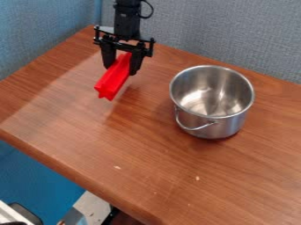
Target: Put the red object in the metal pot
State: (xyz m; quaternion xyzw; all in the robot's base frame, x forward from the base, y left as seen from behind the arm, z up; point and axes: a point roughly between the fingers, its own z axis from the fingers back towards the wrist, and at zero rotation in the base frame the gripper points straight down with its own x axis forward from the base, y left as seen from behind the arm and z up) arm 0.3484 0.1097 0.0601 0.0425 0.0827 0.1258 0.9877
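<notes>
A bare stretch of the brown wooden table [106, 149] fills the foreground, its near edge running diagonally above a patch of blue floor [24, 185] at lower left; a few pale specks mark the wood grain. Farther back on the right stands the metal pot [213, 101], upright and shiny, its inside showing nothing but reflections, its thin wire handle [196, 130] folded down against the near wall. To the left of the pot, and clear of it, the red object [113, 79] slants with its lower end at or just above the tabletop, a dark shadow under that end; its upper end is clamped between the black fingers of the gripper [123, 61], which points almost straight down with its jaws drawn in tight on the bar. Above the fingers the dark arm [127, 13] rises out of the top of the frame; behind it a blue textured wall [235, 35] closes the scene beyond the table's far edge.
</notes>
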